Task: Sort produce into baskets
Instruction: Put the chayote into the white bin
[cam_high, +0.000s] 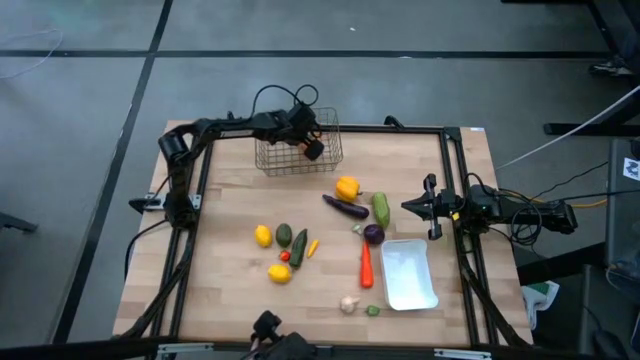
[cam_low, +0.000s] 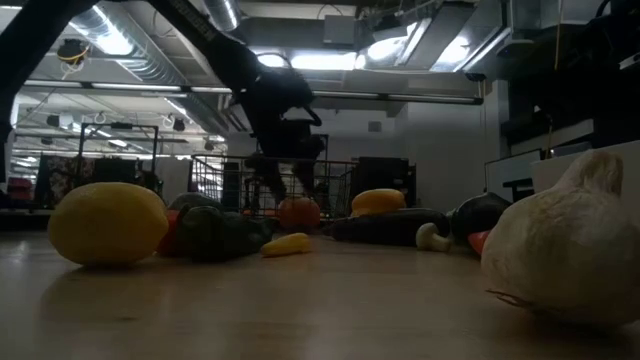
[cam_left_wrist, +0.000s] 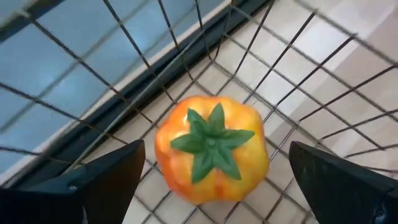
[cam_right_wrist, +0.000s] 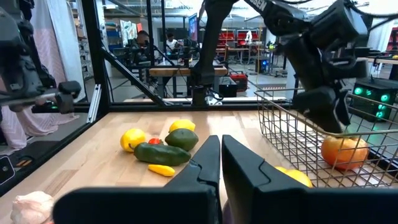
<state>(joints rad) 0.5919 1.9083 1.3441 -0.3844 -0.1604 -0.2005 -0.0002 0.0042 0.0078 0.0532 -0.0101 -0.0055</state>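
Observation:
A thin-wire basket stands at the table's far edge. An orange tomato with a green stem leaf lies on the basket's mesh floor; it also shows in the right wrist view. My left gripper hangs over the basket, open, with its fingers on either side of the tomato and apart from it. My right gripper is shut and empty at the table's right edge. The other produce lies on the table between them. The white tray lies empty at the near right.
A yellow pepper, eggplant, green cucumber and carrot lie mid-table. Two lemons and dark green pieces lie left of them. Garlic lies near the front edge. People show in the room beyond.

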